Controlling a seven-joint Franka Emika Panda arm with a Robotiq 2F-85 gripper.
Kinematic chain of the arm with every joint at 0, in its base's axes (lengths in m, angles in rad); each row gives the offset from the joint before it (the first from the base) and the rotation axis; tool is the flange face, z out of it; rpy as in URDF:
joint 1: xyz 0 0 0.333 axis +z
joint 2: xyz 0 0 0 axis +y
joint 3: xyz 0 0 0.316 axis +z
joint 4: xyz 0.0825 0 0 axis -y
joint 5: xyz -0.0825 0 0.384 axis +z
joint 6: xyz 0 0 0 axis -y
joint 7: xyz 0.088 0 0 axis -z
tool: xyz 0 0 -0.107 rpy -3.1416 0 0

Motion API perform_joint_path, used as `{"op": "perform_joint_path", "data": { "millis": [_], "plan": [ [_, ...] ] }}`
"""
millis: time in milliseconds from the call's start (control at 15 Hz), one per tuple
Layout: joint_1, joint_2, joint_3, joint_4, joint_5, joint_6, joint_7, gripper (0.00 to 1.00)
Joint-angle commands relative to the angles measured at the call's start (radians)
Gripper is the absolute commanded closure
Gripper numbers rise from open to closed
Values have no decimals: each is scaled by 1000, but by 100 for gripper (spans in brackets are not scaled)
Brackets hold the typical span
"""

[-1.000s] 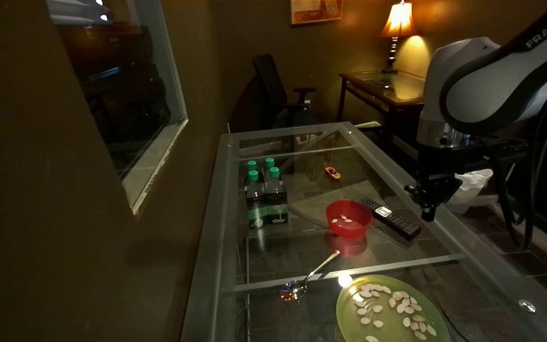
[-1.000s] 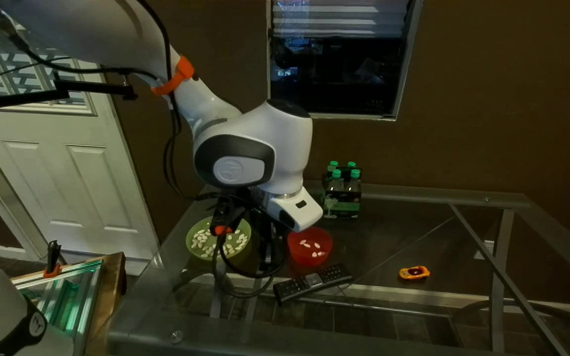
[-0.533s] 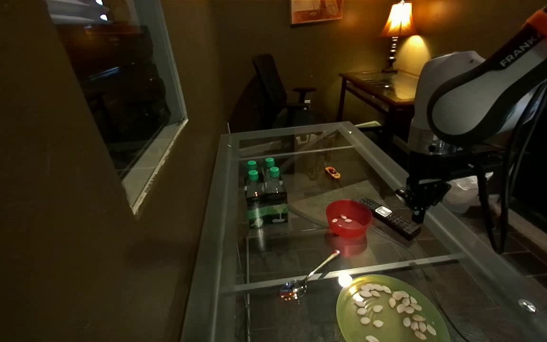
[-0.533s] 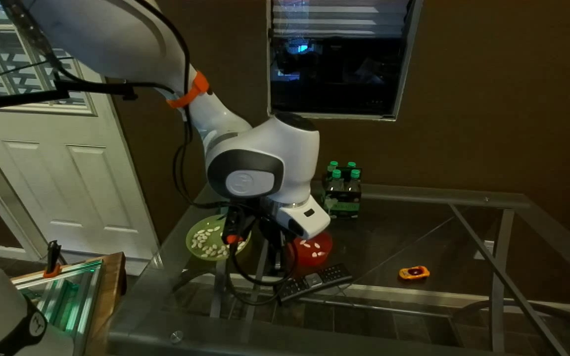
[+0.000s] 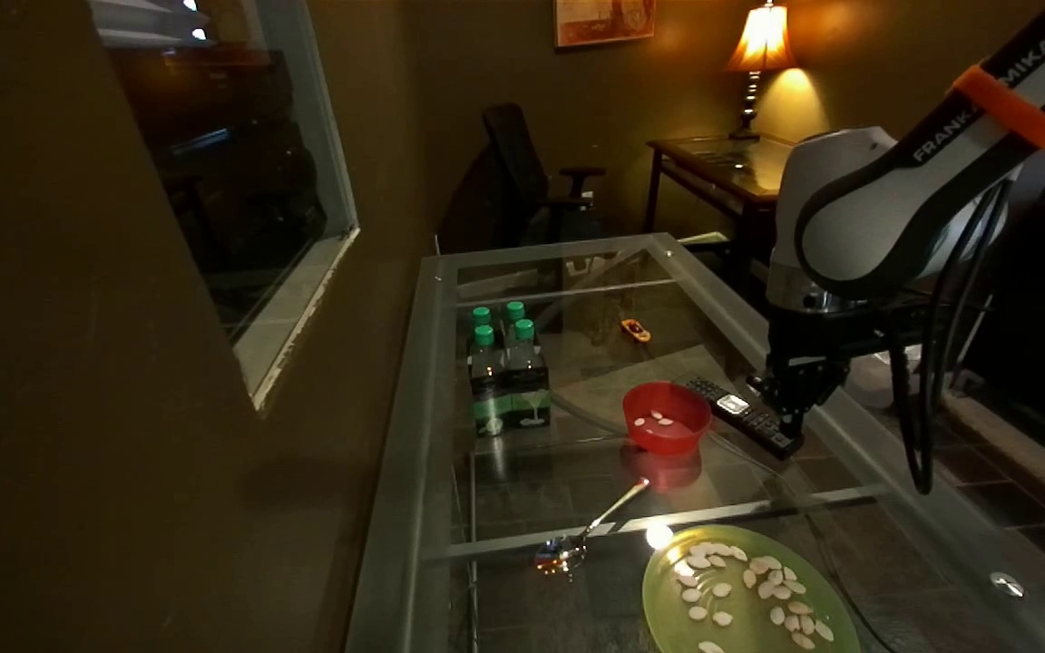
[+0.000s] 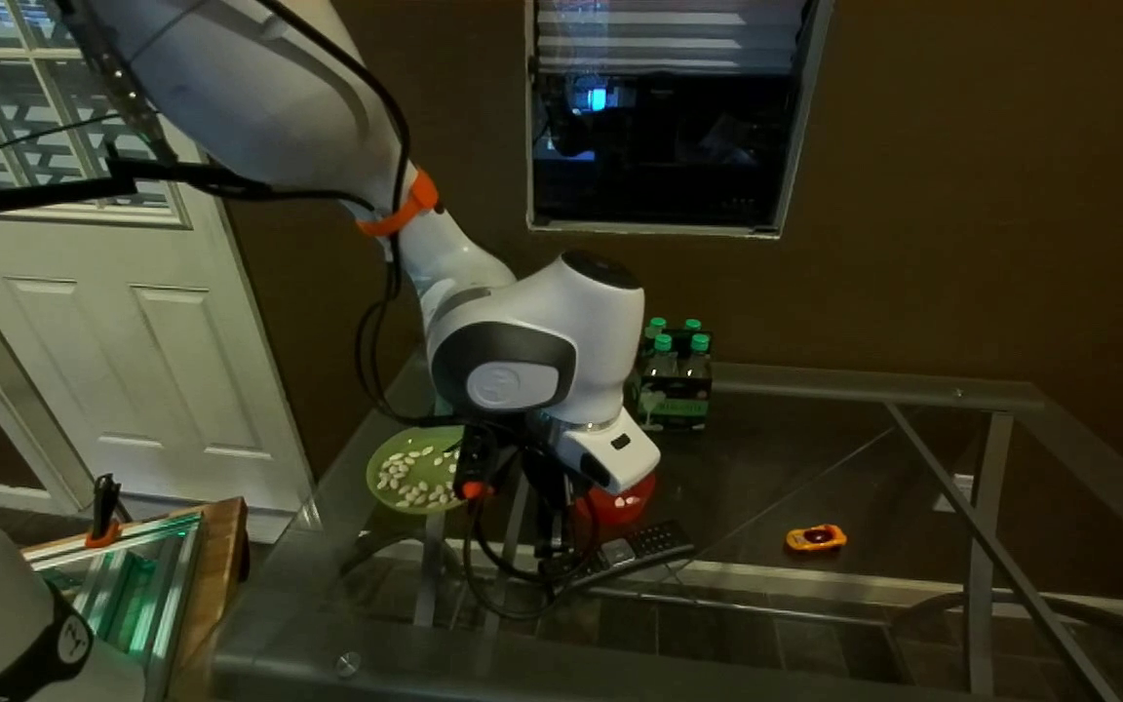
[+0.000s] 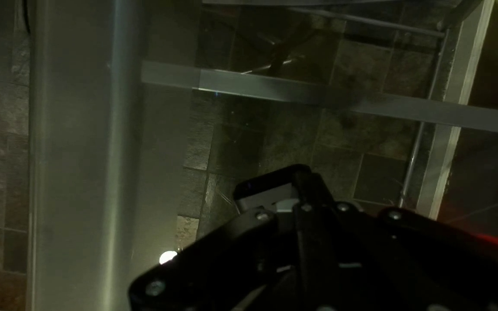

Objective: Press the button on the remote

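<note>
The remote (image 5: 729, 404) is a slim black bar with a pale patch in its middle. It lies flat on the glass table beside the red bowl, and it also shows in an exterior view (image 6: 625, 554). In the wrist view only one end of the remote (image 7: 268, 182) shows past the fingers; the rest is hidden behind the gripper. My gripper (image 5: 790, 430) points down over the near end of the remote, its tip at or just above the surface; I cannot tell whether it touches. The gripper also shows in the wrist view (image 7: 307, 183), its fingers together with nothing between them.
The red bowl (image 5: 666, 433) with a few white pieces stands close beside the remote. A green plate (image 5: 740, 585) of white pieces, a spoon (image 5: 609, 517), a bottle pack (image 5: 510, 390) and a small orange object (image 6: 816, 537) are on the table. Cables hang from the wrist.
My gripper has come down and moved over the near end of the remote, shifting left in an exterior view. The remote and the other objects have stayed in place.
</note>
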Motion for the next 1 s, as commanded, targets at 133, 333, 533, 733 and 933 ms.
{"op": "perform_joint_path", "data": {
  "millis": [133,333,533,733,933],
  "plan": [
    [12,49,-10,41,15,12,-17,100],
    [15,60,-7,48,17,8,-16,100],
    [15,71,-4,55,27,-3,-18,100],
    [17,73,0,54,34,-6,-18,100],
    [18,73,-1,53,32,-5,-19,100]
  ]
}}
